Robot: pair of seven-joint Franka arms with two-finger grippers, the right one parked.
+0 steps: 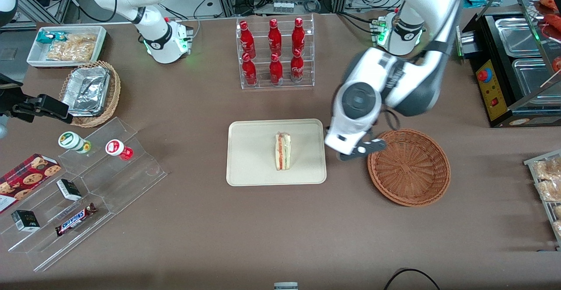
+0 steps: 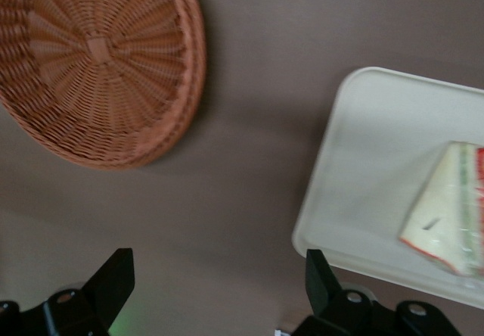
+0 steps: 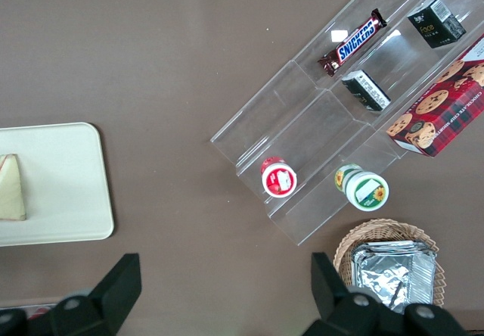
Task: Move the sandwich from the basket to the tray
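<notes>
Left wrist view shows the gripper (image 2: 215, 290) with its two dark fingers (image 2: 113, 275) spread well apart and nothing between them, hanging above bare brown table (image 2: 249, 177) in the gap between basket and tray. From where I stand, that looks like a hand that has let go and has no more to carry. The basket (image 1: 410, 167), the reddish-brown wicker one, sits just beside the gripper toward the working arm's end, and it holds nothing I can see. The tray (image 1: 252, 158) lies beside it toward the parked arm's end, with the sandwich (image 1: 283, 151) resting on it, near the middle, its red and green filling edge facing up. I'd judge the placing done.
</notes>
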